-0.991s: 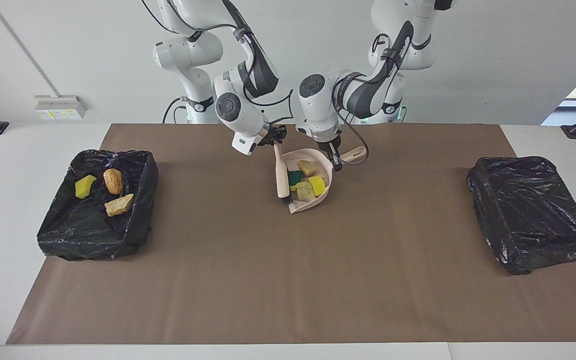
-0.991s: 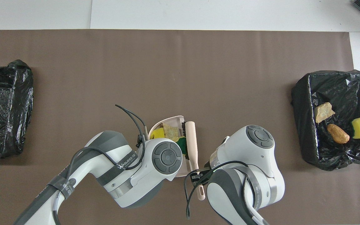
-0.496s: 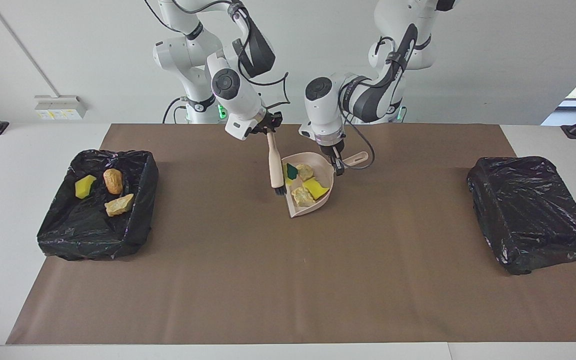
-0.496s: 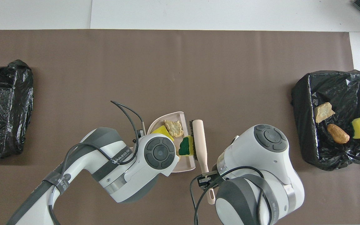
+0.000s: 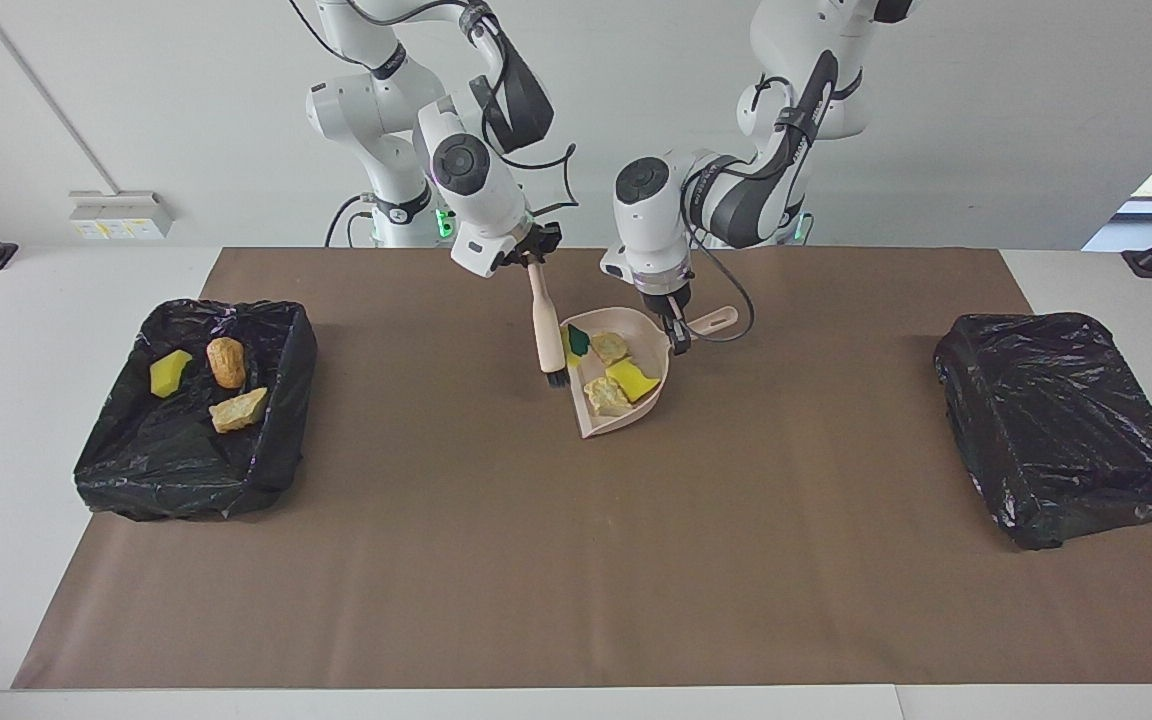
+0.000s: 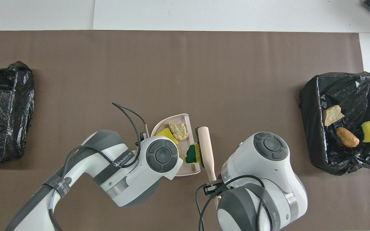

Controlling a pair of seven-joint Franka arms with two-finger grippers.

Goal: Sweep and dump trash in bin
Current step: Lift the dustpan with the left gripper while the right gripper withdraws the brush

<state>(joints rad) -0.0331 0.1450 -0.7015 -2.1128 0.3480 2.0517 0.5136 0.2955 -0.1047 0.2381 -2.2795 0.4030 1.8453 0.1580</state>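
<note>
Pale pink plastic dustpan (image 5: 658, 345) sat mid-bench on the brown paper sheet (image 5: 576, 560), loaded w/ four scraps: a green-topped yellow sponge piece (image 5: 576, 342) at the open edge by the brush, a flat yellow sponge piece (image 5: 633, 379), and two tan bread-like chunks (image 5: 609, 347) (image 5: 603, 395). Three more scraps, a yellow sponge bit (image 5: 169, 372), a golden-brown chunk (image 5: 227, 361) and a tan chunk (image 5: 238, 409), lay already in the black-bag-lined bin (image 5: 276, 440) at the right arm's end of the bench. A second black-lined bin (image 5: 1066, 430) stood at the left arm's end; no scraps showed in it.

Left tool (image 5: 677, 333) was down at the pan's handle (image 5: 714, 320), apparently pinching it. Right tool (image 5: 533, 254) was pressed together on the top of the beige-handled brush (image 5: 542, 322), which was held at a slant, dark bristles (image 5: 555, 379) low, just beside the pan's open edge; whether they touched the bench I couldn't tell.

Key relation for the next move: sweeping looked done, so the pan needs carrying to a bin. The pan's long axis ran roughly across the bench, open mouth facing the right arm's end, i.e. toward the bin that already held trash. That bin lay well apart from the pan, w/ the brush between them, so the brush prob. has to clear first. Risk: the green-topped piece sat right at the lip and could slide off if the pan tips mouth-down en route.
</note>
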